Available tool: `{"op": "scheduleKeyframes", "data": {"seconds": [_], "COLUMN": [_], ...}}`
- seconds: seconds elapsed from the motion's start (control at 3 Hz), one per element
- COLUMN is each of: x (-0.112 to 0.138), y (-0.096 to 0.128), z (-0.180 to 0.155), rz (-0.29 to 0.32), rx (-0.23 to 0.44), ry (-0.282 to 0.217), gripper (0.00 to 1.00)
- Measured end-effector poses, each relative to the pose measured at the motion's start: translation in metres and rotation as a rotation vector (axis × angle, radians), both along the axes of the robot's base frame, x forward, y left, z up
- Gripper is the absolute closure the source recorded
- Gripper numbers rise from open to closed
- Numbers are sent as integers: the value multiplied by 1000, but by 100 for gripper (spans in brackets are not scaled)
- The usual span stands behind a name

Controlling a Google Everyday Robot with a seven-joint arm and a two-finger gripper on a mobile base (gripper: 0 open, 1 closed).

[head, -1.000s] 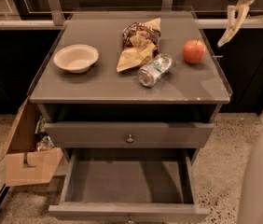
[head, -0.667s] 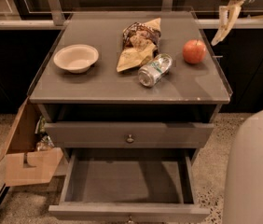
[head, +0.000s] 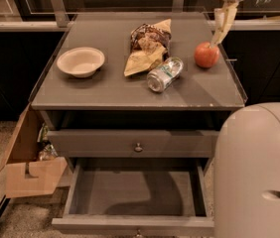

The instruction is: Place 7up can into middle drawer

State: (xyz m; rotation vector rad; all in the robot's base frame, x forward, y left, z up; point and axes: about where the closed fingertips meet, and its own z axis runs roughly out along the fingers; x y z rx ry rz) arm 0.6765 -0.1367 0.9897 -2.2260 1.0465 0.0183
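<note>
The 7up can (head: 164,74), silver with a green and white label, lies on its side on the grey cabinet top (head: 105,90), between the snack bag and the red apple. My gripper (head: 223,25) hangs at the upper right, just above and behind the apple, a hand's width right of the can and holding nothing I can see. The middle drawer (head: 130,225) is pulled out at the bottom, showing a bare grey floor and low side walls, with its knob at the lower edge of the view.
A brown and tan snack bag (head: 147,46), a red apple (head: 206,54) and a beige bowl (head: 80,61) share the cabinet top. A shut drawer front with knob (head: 138,147) sits above the open one. A cardboard box (head: 28,167) stands left. My arm's pale housing (head: 259,172) fills the lower right.
The gripper has shifted left and slightly down toward the apple. The pale arm housing at lower right has grown larger in view. The can and drawer have not moved.
</note>
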Motion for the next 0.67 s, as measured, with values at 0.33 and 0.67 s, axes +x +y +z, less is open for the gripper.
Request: {"op": "scheduleKeyframes", "data": {"seconds": [0.33, 0.67], "x": [8, 7], "y": [14, 21], "z": [-16, -29], "rz": [26, 51], "rx": [27, 70], "ry": [32, 68], "gripper": [0, 0]}}
